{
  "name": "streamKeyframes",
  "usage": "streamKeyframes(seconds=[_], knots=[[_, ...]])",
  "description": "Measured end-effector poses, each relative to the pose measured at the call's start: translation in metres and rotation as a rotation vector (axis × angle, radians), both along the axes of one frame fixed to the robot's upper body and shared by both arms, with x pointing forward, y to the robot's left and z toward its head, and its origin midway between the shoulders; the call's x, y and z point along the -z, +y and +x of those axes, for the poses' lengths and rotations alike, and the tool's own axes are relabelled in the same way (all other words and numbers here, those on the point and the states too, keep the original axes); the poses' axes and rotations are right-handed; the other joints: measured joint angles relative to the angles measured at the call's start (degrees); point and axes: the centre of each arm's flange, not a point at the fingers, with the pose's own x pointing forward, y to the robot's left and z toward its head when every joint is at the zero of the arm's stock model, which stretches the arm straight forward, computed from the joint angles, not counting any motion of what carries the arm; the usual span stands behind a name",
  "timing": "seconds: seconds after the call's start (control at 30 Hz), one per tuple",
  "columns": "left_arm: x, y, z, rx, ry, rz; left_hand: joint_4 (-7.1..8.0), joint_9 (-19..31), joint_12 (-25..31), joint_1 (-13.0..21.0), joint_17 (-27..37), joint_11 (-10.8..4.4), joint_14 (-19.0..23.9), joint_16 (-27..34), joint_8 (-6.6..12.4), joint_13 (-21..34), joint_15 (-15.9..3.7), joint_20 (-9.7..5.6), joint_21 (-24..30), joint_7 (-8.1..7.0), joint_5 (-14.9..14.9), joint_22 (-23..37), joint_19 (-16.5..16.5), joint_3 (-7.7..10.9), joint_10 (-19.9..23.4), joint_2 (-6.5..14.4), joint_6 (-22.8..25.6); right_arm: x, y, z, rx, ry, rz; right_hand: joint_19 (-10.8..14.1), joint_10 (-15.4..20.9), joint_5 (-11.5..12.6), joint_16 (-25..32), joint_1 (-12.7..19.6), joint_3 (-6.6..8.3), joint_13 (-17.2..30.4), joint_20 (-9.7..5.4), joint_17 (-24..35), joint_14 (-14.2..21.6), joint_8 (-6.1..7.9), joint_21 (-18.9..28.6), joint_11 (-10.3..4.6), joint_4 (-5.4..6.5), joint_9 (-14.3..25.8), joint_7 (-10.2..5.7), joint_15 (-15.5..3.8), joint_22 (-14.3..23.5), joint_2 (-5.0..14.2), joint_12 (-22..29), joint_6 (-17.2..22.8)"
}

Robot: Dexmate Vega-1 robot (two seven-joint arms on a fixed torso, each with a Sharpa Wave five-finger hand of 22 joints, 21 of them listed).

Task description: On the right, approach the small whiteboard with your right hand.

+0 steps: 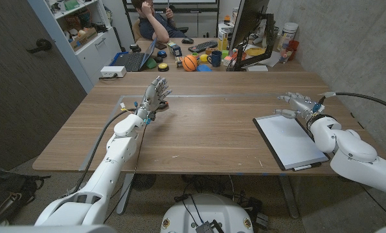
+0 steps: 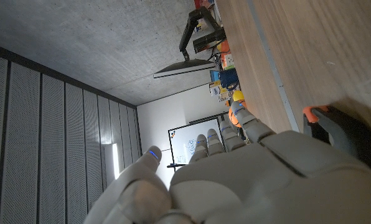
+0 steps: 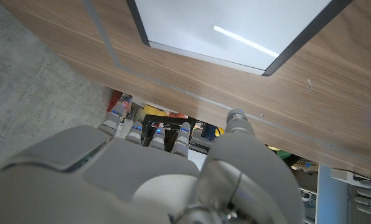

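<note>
The wooden table [image 1: 206, 129] spans the head view. The small whiteboard [image 1: 289, 140] lies flat on it at 3 o'clock from the table's centre, near the right-hand edge, its dark frame enclosing a white face; the same board [image 3: 235, 28] appears in the right wrist view, reflecting a strip of light. The right hand [image 1: 298, 103] is positioned at the board's 12 o'clock corner, fingers spread and holding nothing; it is raised and does not touch the frame. The left hand [image 1: 153, 96] is at 10 o'clock from the table's centre, raised, fingers extended and apart, empty. Beyond the far edge, at 12 o'clock, an orange ball [image 1: 190, 62] sits on a cluttered desk beside a monitor [image 1: 248, 29].
</note>
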Motion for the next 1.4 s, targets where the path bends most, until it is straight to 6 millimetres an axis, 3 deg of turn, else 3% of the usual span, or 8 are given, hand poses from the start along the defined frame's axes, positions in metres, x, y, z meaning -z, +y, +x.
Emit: streamKeyframes(seconds=[0.37,0.53,0.6,0.73,0.8,1.13,1.4], knots=[[0.001,-0.003,-0.002,0.000,0.003,0.003,0.00,0.0,0.0,0.0,0.0,0.00,0.0,0.0,0.00,0.0,0.00,0.00,0.0,0.00,0.0,0.0,0.0,0.00,0.0,0.0,0.0,0.003,-0.004,0.001,0.001,0.027,0.005,3.4,2.5,0.5,0.4,1.3,-0.56,-0.3,-0.13,-0.3,3.4,0.00,-0.2,-0.72,-0.56,-0.3,-0.06,-1.49,0.0,0.08,0.4,2.2],[0.002,-0.005,-0.003,0.000,0.004,0.004,0.00,0.0,0.0,0.0,0.0,0.00,0.0,0.0,0.00,0.0,0.00,0.00,0.0,0.00,0.0,0.0,0.0,0.01,0.0,0.0,0.0,0.005,-0.006,0.001,-0.004,0.037,0.020,6.4,3.1,0.7,0.4,2.6,-0.96,-0.3,-0.29,-0.5,4.9,-0.38,-0.2,-1.18,-0.96,-0.3,-0.12,-2.09,0.0,0.39,0.4,2.6],[0.002,-0.005,-0.003,-0.002,0.005,0.004,0.00,0.0,0.0,0.0,0.0,0.00,0.0,0.0,0.00,0.0,0.00,0.00,0.0,0.00,0.0,0.0,0.0,0.01,0.0,0.0,0.0,0.004,-0.008,0.001,-0.003,0.040,0.017,9.5,3.7,1.0,0.5,4.0,-1.37,-0.3,-0.37,-0.5,6.5,-0.39,-0.2,-1.24,-1.37,-0.3,-0.10,-2.31,0.0,0.42,0.3,3.1],[0.003,-0.005,-0.004,-0.003,0.007,0.003,-0.22,0.0,0.0,0.0,0.0,0.00,0.0,0.0,0.00,0.0,0.00,0.00,0.0,0.00,0.0,0.0,0.0,-0.22,0.0,0.0,0.0,0.005,-0.009,0.000,-0.002,0.047,0.011,21.7,5.9,1.8,0.8,6.9,-2.84,-0.3,-0.38,-0.5,11.7,-1.01,0.2,-1.85,-2.29,-0.3,-0.20,-4.49,-0.5,-0.25,-0.2,4.3],[0.002,-0.007,-0.006,0.000,0.003,0.006,-0.22,0.0,0.0,0.0,0.0,0.00,0.0,0.0,0.00,0.0,0.00,0.00,0.0,0.00,0.0,0.0,0.0,-0.22,0.0,0.0,0.0,0.006,-0.009,0.000,-0.011,0.050,0.021,24.9,6.6,2.2,0.8,7.2,-3.48,-0.3,-0.25,-0.8,13.3,-1.04,0.2,-2.15,-2.38,-0.3,-0.10,-5.07,-0.5,-0.59,-0.2,4.8],[0.004,-0.010,-0.009,0.000,0.004,0.007,0.01,0.0,0.0,0.0,0.0,0.00,0.0,0.0,0.00,0.0,0.00,0.00,0.0,0.00,0.0,0.0,0.0,-0.45,0.0,0.0,0.0,0.009,-0.009,-0.003,-0.019,0.066,0.012,29.5,8.4,2.3,0.6,7.2,-4.75,-0.3,-0.07,-0.6,15.0,-1.05,0.0,-2.66,-2.06,-0.1,-0.10,-5.19,-0.5,-0.59,-0.2,6.5],[0.006,-0.011,-0.013,0.003,0.000,0.009,-0.15,0.0,0.0,0.0,0.0,0.00,0.0,0.0,0.00,0.0,0.00,0.00,-0.2,0.00,0.0,0.0,0.0,-0.60,0.0,0.0,0.0,0.012,-0.007,-0.007,-0.030,0.077,0.010,34.1,13.4,2.7,0.4,7.9,-6.77,-0.3,-0.39,-0.8,19.7,-0.21,-2.1,-4.01,-1.54,-0.1,-0.25,-5.30,-0.5,-1.29,0.2,11.4]])
